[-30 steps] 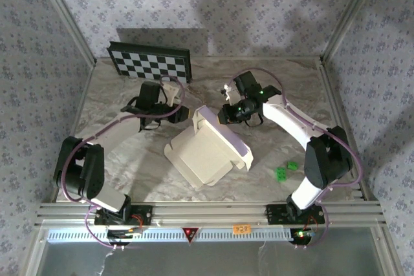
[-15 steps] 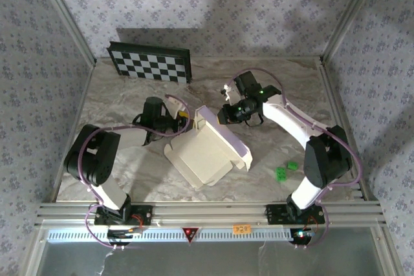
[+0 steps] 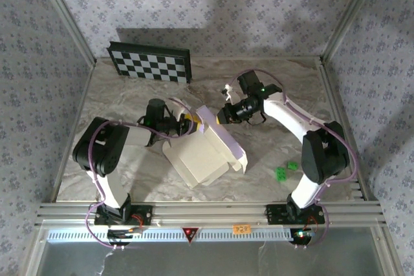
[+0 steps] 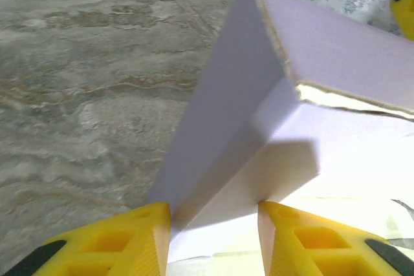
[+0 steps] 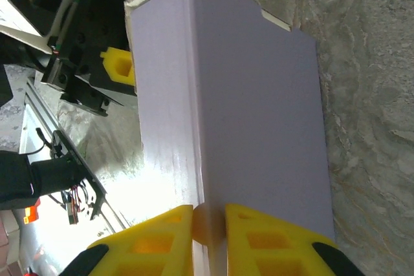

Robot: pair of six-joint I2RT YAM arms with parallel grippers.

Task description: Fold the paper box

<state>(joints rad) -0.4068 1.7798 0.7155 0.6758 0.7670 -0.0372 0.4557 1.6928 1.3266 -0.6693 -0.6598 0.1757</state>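
The left gripper [image 3: 187, 120], near the checkerboard [image 3: 150, 63] a second ago, now straddles a corner of the box [image 3: 200, 156] on the counter [image 3: 129, 92], fingers apart, while the right gripper [image 3: 223, 115] stays clamped on its raised side.

The paper box [image 3: 202, 156] is a thin cardboard mailer, white on its inner faces and pale lavender on its outer ones, and only partly folded. It sits near the middle of the tabletop [image 3: 110, 95], turned diagonally to the tabletop's edges. Its wide base panel lies low, facing up. 1 long wall on the far-right side stands raised and tilts over the base. Seen close in the wrist views, the cut edges show a cream core, and a straight crease runs along the lavender wall.
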